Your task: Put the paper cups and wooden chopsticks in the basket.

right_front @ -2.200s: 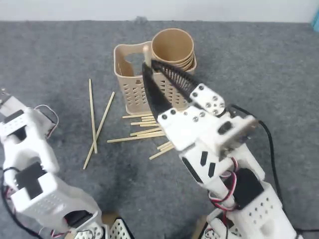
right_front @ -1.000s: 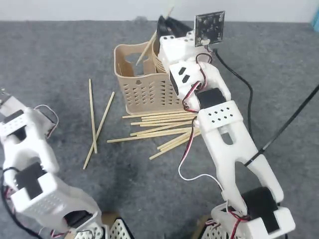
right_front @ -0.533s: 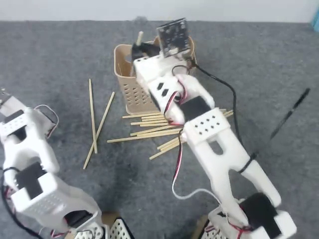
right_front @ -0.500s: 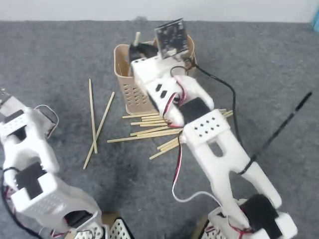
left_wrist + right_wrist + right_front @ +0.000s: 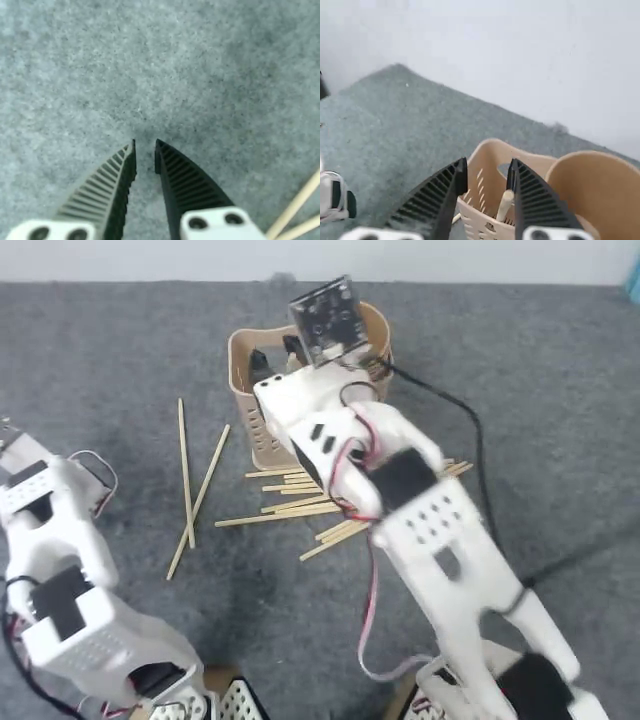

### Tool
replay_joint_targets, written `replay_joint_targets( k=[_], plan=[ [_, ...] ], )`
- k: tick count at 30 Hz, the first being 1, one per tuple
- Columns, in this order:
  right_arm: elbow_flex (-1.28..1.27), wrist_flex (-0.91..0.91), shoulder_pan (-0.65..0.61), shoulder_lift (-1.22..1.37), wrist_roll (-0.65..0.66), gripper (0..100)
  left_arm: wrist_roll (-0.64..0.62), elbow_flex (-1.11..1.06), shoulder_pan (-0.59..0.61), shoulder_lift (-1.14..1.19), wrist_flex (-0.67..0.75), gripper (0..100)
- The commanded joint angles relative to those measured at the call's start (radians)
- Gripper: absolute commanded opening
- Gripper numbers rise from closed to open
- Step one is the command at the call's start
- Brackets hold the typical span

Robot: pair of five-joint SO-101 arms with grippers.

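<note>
grey carpet (image 5: 120,350) surface, white wall (image 5: 520,55) behind. basket (image 5: 248,418) at far edge, paper cups (image 5: 379,328) inside. wooden chopsticks (image 5: 290,502) loose before it. right gripper (image 5: 487,167) over basket, fingers apart beside an upright chopstick (image 5: 505,202). left gripper (image 5: 145,145) over carpet, narrow gap.

- The basket (image 5: 248,425) is being shown in beige, with rows of small holes.
- The paper cups (image 5: 380,335) are being shown in light brown.
- The chopsticks (image 5: 290,505) are being shown in pale yellow.
- The carpet (image 5: 120,350) is being shown in speckled grey.
- The left gripper (image 5: 145,146) and right gripper (image 5: 487,161) are being shown in black, with ridges.
</note>
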State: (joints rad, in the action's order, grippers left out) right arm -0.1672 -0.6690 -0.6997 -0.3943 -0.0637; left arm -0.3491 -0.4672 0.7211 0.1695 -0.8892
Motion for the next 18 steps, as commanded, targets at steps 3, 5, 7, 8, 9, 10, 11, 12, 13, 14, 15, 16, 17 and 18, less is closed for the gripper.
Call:
replay_joint_targets(
  k=[3,5,7,8,9,10,11,12,13,14,15,16,17,18],
  plan=[
    [0.083,-0.189,-0.008,-0.274,0.014,14.5,-0.002,0.039,0.000,-0.006,-0.006,6],
    [0.081,-0.300,-0.008,-0.378,0.014,14.5,0.000,0.039,0.000,-0.006,-0.006,6],
    [0.080,-0.397,-0.008,-0.464,0.014,14.5,0.000,0.039,0.000,-0.006,-0.006,6],
    [0.077,-0.427,-0.008,-0.501,0.012,14.5,0.000,0.039,0.000,-0.006,-0.006,6],
    [0.061,-0.437,-0.007,-0.529,0.012,14.5,0.000,0.039,0.000,-0.006,-0.006,6],
    [0.044,-0.437,-0.002,-0.549,0.014,14.5,0.000,0.039,0.000,-0.006,-0.006,6],
    [0.026,-0.437,0.019,-0.572,0.014,14.5,0.000,0.039,-0.002,-0.006,-0.006,6],
    [0.008,-0.443,0.051,-0.591,0.014,14.5,0.000,0.039,-0.002,-0.006,-0.006,6],
    [-0.008,-0.450,0.087,-0.615,0.014,14.5,0.000,0.039,-0.002,-0.006,-0.006,6],
    [-0.026,-0.469,0.120,-0.642,0.014,14.5,0.000,0.039,-0.002,-0.006,-0.006,6],
    [-0.043,-0.506,0.157,-0.677,0.014,14.5,0.002,0.039,-0.002,-0.006,-0.008,6],
    [-0.068,-0.555,0.194,-0.716,0.014,14.5,0.002,0.039,-0.002,-0.006,-0.008,6],
    [-0.100,-0.611,0.228,-0.756,0.012,14.5,0.002,0.039,-0.002,-0.006,-0.009,6],
    [-0.146,-0.665,0.254,-0.796,0.012,14.5,0.003,0.039,-0.002,-0.006,-0.011,6]
  ],
)
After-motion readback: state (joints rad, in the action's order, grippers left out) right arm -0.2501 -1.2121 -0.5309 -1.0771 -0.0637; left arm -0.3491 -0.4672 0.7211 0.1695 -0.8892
